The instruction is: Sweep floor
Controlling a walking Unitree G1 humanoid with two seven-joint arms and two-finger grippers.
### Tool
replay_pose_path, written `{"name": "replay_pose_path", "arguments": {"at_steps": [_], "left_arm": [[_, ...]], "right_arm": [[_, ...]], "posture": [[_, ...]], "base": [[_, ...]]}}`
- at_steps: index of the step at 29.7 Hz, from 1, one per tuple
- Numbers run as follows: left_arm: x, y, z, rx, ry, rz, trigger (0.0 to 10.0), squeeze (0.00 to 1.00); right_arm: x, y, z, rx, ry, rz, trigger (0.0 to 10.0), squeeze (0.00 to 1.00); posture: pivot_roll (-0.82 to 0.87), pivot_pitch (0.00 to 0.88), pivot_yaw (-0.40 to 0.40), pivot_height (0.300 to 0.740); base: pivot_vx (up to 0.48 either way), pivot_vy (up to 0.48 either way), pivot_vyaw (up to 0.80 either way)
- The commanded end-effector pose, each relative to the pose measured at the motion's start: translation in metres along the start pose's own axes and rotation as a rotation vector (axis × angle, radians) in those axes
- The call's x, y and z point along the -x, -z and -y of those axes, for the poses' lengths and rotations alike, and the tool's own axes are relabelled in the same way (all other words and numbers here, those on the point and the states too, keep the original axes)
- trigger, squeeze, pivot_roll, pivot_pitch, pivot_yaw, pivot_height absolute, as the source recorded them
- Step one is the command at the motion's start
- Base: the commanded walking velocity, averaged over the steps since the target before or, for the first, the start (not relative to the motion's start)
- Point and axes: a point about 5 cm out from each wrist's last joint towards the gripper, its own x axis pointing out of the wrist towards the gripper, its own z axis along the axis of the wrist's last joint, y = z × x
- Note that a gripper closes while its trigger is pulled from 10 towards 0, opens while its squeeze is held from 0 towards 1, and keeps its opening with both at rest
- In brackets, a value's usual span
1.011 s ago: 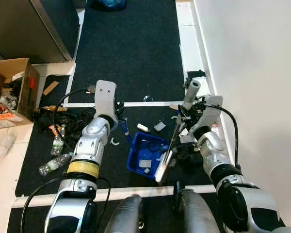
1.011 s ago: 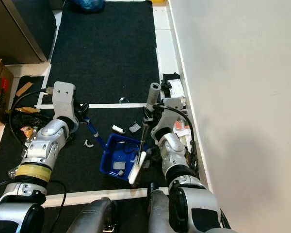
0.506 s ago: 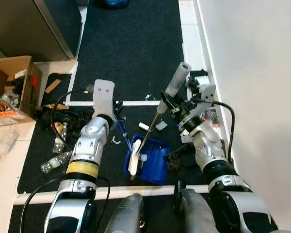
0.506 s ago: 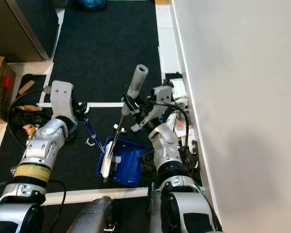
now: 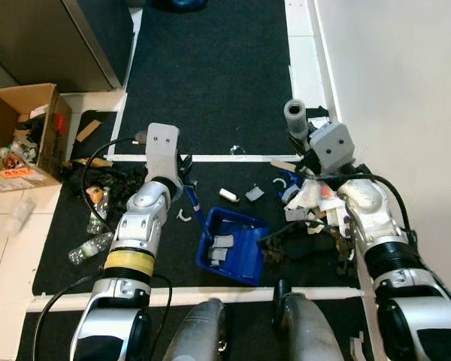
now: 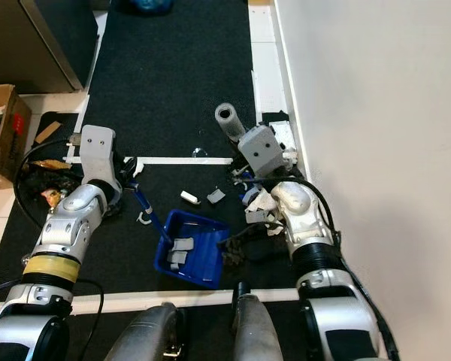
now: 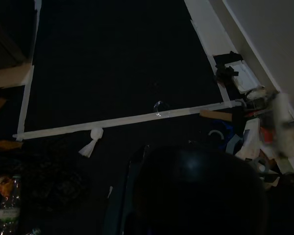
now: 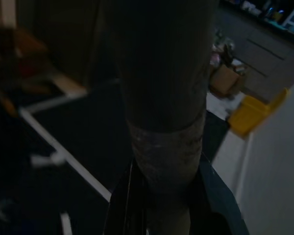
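Note:
A blue dustpan (image 5: 237,239) lies on the black mat (image 5: 210,83) in front of me, with a few grey and white scraps inside. Its blue handle (image 5: 198,210) runs up into my left gripper (image 5: 186,176), which is shut on it. My right gripper (image 8: 167,205) is shut on the grey brush handle (image 5: 295,114), held close to the wall with its end pointing up at me. The brush head is hidden among a pile of litter (image 5: 310,201) by the wall. Loose scraps (image 5: 227,195) lie just beyond the dustpan.
The white wall (image 5: 406,90) runs along the right. A cardboard box (image 5: 30,128) of rubbish, dark clutter and plastic bottles (image 5: 86,250) sit at the left. A dark cabinet (image 5: 52,37) stands at the back left. White tape lines (image 5: 225,159) cross the mat.
The brush has swung from over the dustpan back to the right, against the wall, its handle now pointing up. The dustpan and left arm have barely moved.

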Motion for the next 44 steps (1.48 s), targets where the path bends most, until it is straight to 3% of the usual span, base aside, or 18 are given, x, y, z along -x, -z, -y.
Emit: {"name": "replay_pose_path", "arguments": {"at_steps": [1,4,5,8,10,11,12,13,14,18,20,21,24,28,34,37,42,44], "left_arm": [[0.002,0.020,0.008,0.060,0.041,-0.068,10.0,0.00],[0.002,0.020,0.008,0.060,0.040,-0.069,10.0,0.00],[0.002,0.020,0.008,0.060,0.040,-0.069,10.0,0.00],[0.003,0.019,0.009,0.060,0.041,-0.066,10.0,0.00],[0.003,0.018,0.008,0.060,0.040,-0.065,10.0,0.00],[0.003,0.018,0.007,0.060,0.039,-0.065,10.0,0.00],[0.003,0.018,0.007,0.060,0.039,-0.065,10.0,0.00],[0.004,0.019,0.006,0.060,0.036,-0.066,10.0,0.00],[0.004,0.019,0.006,0.061,0.036,-0.067,10.0,0.00],[0.004,0.019,0.007,0.060,0.037,-0.068,10.0,0.00],[0.004,0.019,0.008,0.061,0.039,-0.067,10.0,0.00],[0.004,0.019,0.008,0.061,0.039,-0.067,10.0,0.00],[0.004,0.018,0.008,0.061,0.041,-0.065,10.0,0.00],[0.003,0.018,0.008,0.060,0.041,-0.065,10.0,0.00],[0.003,0.018,0.008,0.061,0.042,-0.063,10.0,0.00],[0.003,0.018,0.008,0.064,0.042,-0.061,10.0,0.00],[0.005,0.013,0.013,0.132,0.079,-0.009,10.0,0.00],[0.006,0.012,0.014,0.149,0.090,0.006,10.0,0.00]], "right_arm": [[0.003,0.028,-0.034,0.017,-0.091,-0.136,10.0,0.00],[0.010,0.050,-0.059,0.063,-0.168,-0.255,10.0,0.00],[0.010,0.050,-0.059,0.063,-0.168,-0.255,10.0,0.00],[0.018,0.065,-0.081,0.018,-0.228,-0.316,10.0,0.00],[0.018,0.066,-0.086,-0.105,-0.210,-0.319,10.0,0.00],[0.017,0.065,-0.089,-0.214,-0.196,-0.311,10.0,0.00],[0.017,0.065,-0.089,-0.214,-0.196,-0.311,10.0,0.00],[0.017,0.064,-0.094,-0.372,-0.165,-0.287,10.0,0.00],[0.016,0.062,-0.096,-0.435,-0.156,-0.267,10.0,0.00],[0.014,0.059,-0.099,-0.533,-0.133,-0.230,10.0,0.00],[0.010,0.048,-0.103,-0.740,-0.140,-0.129,10.0,0.00],[0.010,0.048,-0.103,-0.740,-0.140,-0.129,10.0,0.00],[0.005,0.035,-0.111,-0.913,-0.182,-0.026,10.0,0.00],[0.000,0.021,-0.121,-0.982,-0.273,0.046,10.0,0.00],[0.002,0.006,-0.130,-1.002,-0.407,0.134,10.0,0.00],[0.000,-0.003,-0.118,-1.009,-0.388,0.206,10.0,0.00],[-0.001,-0.018,-0.075,-0.961,-0.255,0.333,10.0,0.00],[-0.001,-0.020,-0.067,-0.951,-0.232,0.349,10.0,0.00]], "posture": [[0.13,0.289,0.020,0.740],[0.14,0.292,0.024,0.740],[0.14,0.292,0.024,0.740],[0.15,0.294,0.023,0.740],[0.15,0.296,0.022,0.740],[0.15,0.295,0.023,0.740],[0.15,0.295,0.023,0.740],[0.15,0.295,0.023,0.740],[0.15,0.294,0.023,0.740],[0.15,0.294,0.023,0.740],[0.15,0.292,0.023,0.740],[0.15,0.292,0.023,0.740],[0.16,0.285,0.024,0.740],[0.16,0.276,0.025,0.740],[0.15,0.274,0.023,0.740],[0.15,0.274,0.023,0.740],[0.13,0.264,0.016,0.740],[0.13,0.258,0.015,0.740]], "base": [[0.000,0.000,0.00],[0.000,0.000,0.00],[0.000,0.000,0.00],[0.000,0.000,0.00],[0.000,0.000,0.00],[0.000,0.000,0.00],[0.000,0.000,0.00],[0.000,0.000,0.00],[0.000,0.000,0.00],[0.000,0.000,0.00],[0.000,0.000,0.00],[0.000,0.000,0.00],[0.000,0.000,0.00],[0.000,0.000,0.00],[0.000,0.000,0.00],[0.000,0.000,0.00],[0.000,0.000,0.00],[0.000,0.000,0.00]]}}
